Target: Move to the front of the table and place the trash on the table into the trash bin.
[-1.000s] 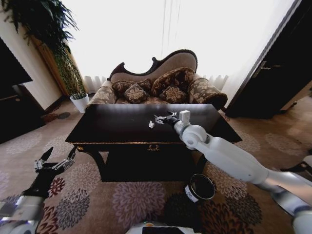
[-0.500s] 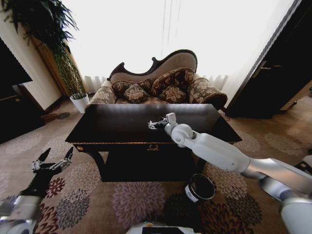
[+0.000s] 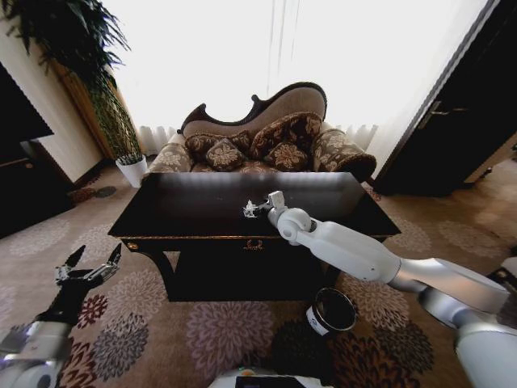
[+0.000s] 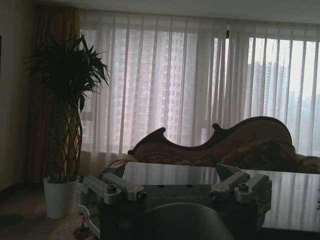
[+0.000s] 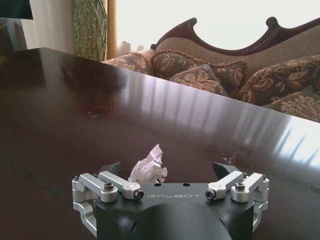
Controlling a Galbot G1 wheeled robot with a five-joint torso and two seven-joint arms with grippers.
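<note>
At frame centre, our right pincer (image 3: 257,208) hangs wide open around a crumpled white paper ball (image 5: 148,168) on the glossy dark-brown wooden table (image 3: 194,212). Our left pincer (image 3: 84,268) waits spread open, lower left.

Hidden and cut-off parts around the table

In the right wrist view the right gripper's (image 5: 167,172) own black body covers the lower part of the white paper ball (image 5: 148,167), so contact between fingers and paper cannot be told. In the head view the right arm hides part of the trash bin's (image 3: 329,311) rim, the paper ball is small but can be made out, and the table's (image 3: 202,212) 2 rear legs are hidden.
</note>
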